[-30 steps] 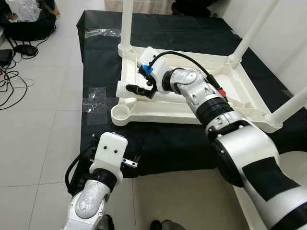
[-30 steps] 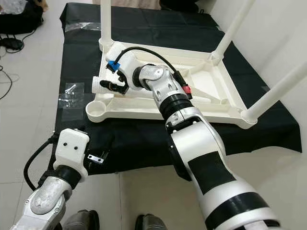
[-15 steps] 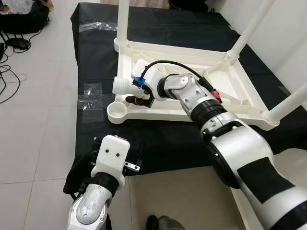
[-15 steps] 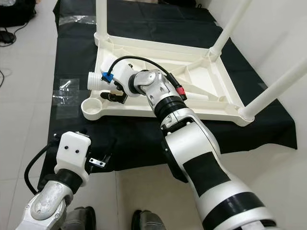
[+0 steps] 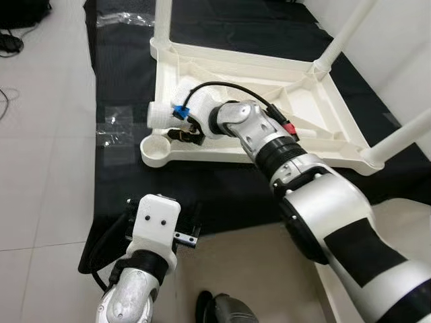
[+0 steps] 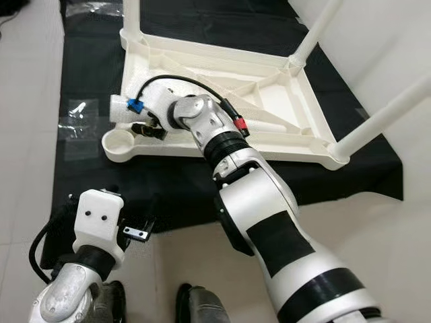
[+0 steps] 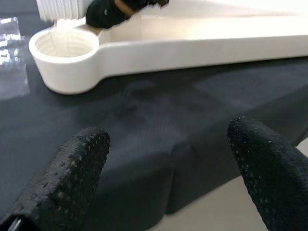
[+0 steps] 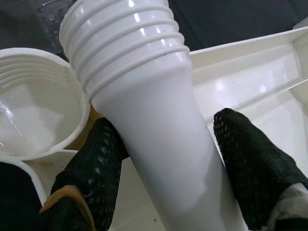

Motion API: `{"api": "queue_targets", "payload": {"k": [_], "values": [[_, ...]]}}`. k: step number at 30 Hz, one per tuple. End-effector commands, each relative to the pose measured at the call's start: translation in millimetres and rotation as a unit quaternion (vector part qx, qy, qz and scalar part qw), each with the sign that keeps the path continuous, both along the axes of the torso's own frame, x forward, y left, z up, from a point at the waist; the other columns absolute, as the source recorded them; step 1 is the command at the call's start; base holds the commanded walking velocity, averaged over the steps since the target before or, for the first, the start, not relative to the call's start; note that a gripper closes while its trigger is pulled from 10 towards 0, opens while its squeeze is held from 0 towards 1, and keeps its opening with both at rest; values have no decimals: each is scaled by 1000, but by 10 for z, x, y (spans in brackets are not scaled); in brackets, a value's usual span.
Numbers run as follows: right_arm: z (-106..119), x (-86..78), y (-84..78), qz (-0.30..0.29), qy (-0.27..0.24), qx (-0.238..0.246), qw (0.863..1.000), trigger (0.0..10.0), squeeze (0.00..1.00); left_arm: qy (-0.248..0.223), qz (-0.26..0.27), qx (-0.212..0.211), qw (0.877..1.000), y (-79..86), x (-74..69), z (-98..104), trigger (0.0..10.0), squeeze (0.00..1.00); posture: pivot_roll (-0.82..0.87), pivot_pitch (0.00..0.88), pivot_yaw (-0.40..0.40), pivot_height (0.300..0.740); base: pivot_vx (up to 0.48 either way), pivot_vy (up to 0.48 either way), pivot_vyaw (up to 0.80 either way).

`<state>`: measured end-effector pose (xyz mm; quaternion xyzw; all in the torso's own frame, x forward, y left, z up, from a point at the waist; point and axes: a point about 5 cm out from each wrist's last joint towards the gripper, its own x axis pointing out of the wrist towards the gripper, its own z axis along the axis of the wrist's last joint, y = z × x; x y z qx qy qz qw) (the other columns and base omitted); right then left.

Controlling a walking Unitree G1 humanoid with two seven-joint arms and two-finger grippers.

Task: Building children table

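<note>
Right wrist view has the right tool [image 8: 163,159] open around the white table leg [image 8: 144,86], a black finger [image 8: 94,168] on either flank and the threaded end pointing toward the round corner socket [image 8: 33,110]. From the head views, that threaded end [image 5: 157,113] now sits just at 12 o'clock of the empty socket [image 5: 155,145], which forms the 7 o'clock corner of the upturned tabletop [image 5: 337,145] on the black floor cloth [image 5: 121,81]. Half a second ago the leg lay just as near that corner, so the arm has only come down to it, though the camera has also shifted. My reading: the leg is nearly in place but lying flat; it must be tipped upright before it can screw in. Three other legs already stand. Left tool [image 7: 159,163] hangs released near the cloth's edge, idle.
</note>
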<state>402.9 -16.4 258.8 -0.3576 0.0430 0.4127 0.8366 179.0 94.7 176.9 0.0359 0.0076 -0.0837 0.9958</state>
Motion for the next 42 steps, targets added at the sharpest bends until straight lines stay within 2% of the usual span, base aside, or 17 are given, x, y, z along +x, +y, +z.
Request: {"api": "queue_targets", "payload": {"k": [1, 8, 12, 15, 18, 20, 23, 25, 27, 30, 31, 32, 33, 35, 36, 38, 42], "values": [[-153, 27, -117, -36, 30, 2, 999, 0, 0, 7, -5, -9, 1000, -60, -52, 8, 10000, 0, -24, 295, -267, 740, 0, 0, 0], [-95, 44, -136, -44, 22, 26, 998, 0, 0, 7, 2, -11, 1000, -56, -51, 22, 10000, 0, -29, 298, -267, 740, 0, 0, 0], [280, 80, -145, -50, -36, 144, 988, 0, 0, 3, 6, -6, 1000, -30, 3, 20, 10000, 0, -18, 273, -253, 740, 0, 0, 0], [360, 85, -153, -53, -43, 168, 983, 0, 0, 2, 7, -4, 1000, -20, 19, 17, 10000, 0, -18, 273, -253, 740, 0, 0, 0], [813, 84, -216, -62, -112, 246, 961, 0, 0, -4, 3, 5, 1000, 0, 69, 10, 10000, 0, -6, 231, -229, 740, 0, 0, 0], [813, 84, -216, -62, -112, 246, 961, 0, 0, -4, 3, 5, 1000, 0, 69, 10, 10000, 0, -6, 231, -229, 740, 0, 0, 0], [962, 75, -246, -66, -131, 273, 951, 0, 0, -7, 2, 7, 1000, 6, 92, 11, 10000, 0, 1, 214, -222, 740, 0, 0, 0], [1289, 47, -357, -82, -163, 339, 923, 0, 0, -21, -1, 14, 1000, 23, 164, 41, 10000, 0, 15, 175, -202, 740, 0, 0, 0], [1289, 47, -357, -82, -163, 339, 923, 0, 0, -21, -1, 14, 1000, 23, 164, 41, 10000, 0, 15, 175, -202, 740, 0, 0, 0], [1770, -41, -625, -92, -198, 459, 861, 0, 0, -44, 9, 22, 999, 114, 329, 105, 10000, 0, 33, 112, -166, 740, 0, 0, 0], [1770, -41, -625, -92, -198, 459, 861, 0, 0, -44, 9, 22, 999, 114, 329, 105, 10000, 0, 33, 112, -166, 740, 0, 0, 0], [1885, -77, -707, -86, -200, 500, 838, 0, 0, -49, 10, 23, 998, 149, 385, 121, 10000, 0, 36, 95, -153, 740, 0, 0, 0], [1885, -77, -707, -86, -200, 500, 838, 0, 0, -49, 10, 23, 998, 149, 385, 121, 10000, 0, 36, 95, -153, 740, 0, 0, 0], [1998, -116, -821, -74, -187, 558, 805, 0, 0, -57, 11, 26, 998, 199, 473, 146, 10000, 0, 38, 65, -135, 740, 0, 0, 0], [1998, -116, -821, -74, -187, 558, 805, 0, 0, -57, 11, 26, 998, 199, 473, 146, 10000, 0, 38, 65, -135, 740, 0, 0, 0], [2004, -127, -889, -65, -173, 596, 782, 0, 0, -68, 6, 38, 997, 230, 557, 173, 10000, 0, 43, 38, -119, 740, 0, 0, 0], [1958, -130, -948, -61, -163, 622, 763, 0, 0, -81, -3, 55, 995, 242, 630, 219, 10000, 0, 45, 30, -108, 740, 0, 0, 0]]}}
